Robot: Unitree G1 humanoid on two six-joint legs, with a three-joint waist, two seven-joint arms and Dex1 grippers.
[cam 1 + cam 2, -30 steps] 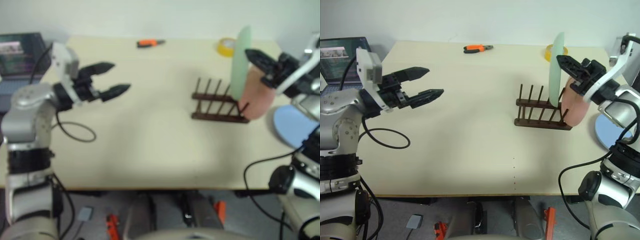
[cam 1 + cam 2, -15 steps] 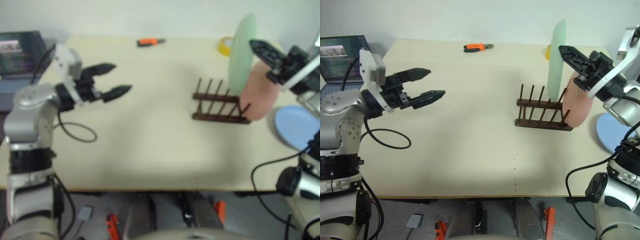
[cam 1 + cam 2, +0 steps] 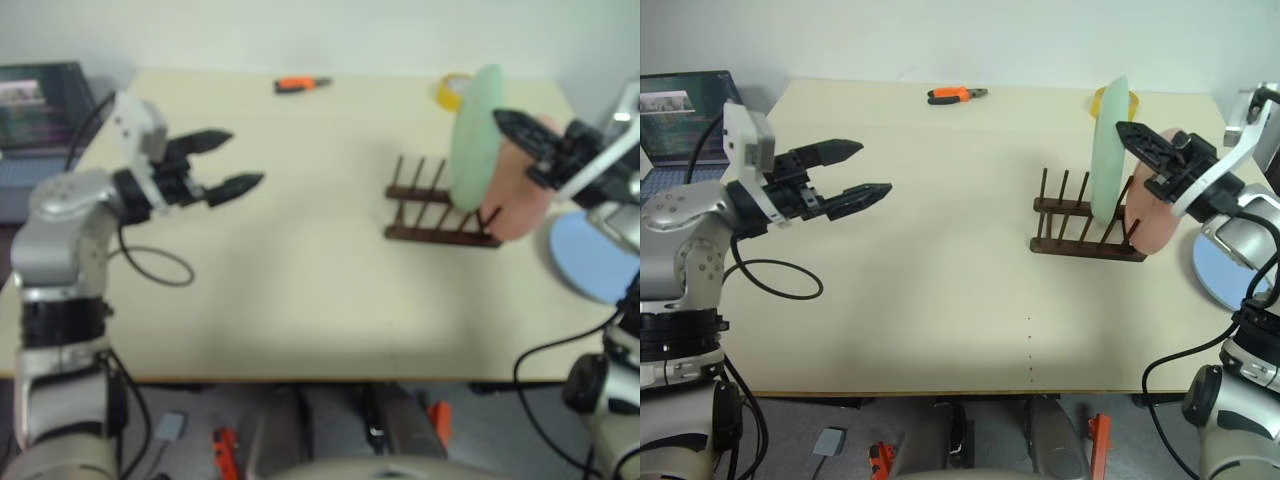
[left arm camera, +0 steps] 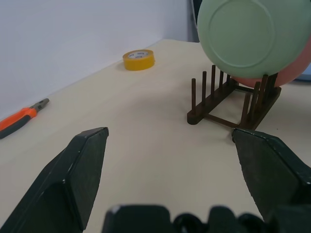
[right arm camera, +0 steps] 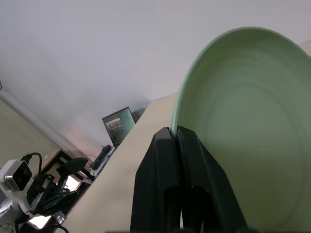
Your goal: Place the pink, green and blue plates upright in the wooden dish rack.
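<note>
My right gripper (image 3: pixel 1132 136) is shut on the rim of the mint green plate (image 3: pixel 1108 150), holding it upright over the wooden dish rack (image 3: pixel 1085 228). The plate's lower edge is down between the pegs. In the right wrist view both fingers (image 5: pixel 165 145) pinch the green plate (image 5: pixel 243 121) at its edge. The pink plate (image 3: pixel 1152 215) stands upright at the rack's right end, just behind the green one. Flat on the table's right edge lies the blue plate (image 3: pixel 1218 265). Far to the left, my left gripper (image 3: pixel 868 170) hangs open and empty above the table.
A yellow tape roll (image 4: pixel 138 59) sits at the table's far right corner, behind the rack. Orange-handled pliers (image 3: pixel 955 96) lie at the far edge. A laptop (image 3: pixel 680 110) stands off the table's left side. A black cable (image 3: pixel 775 280) loops below the left arm.
The green plate has come down a little in my right gripper. The left arm has not moved.
</note>
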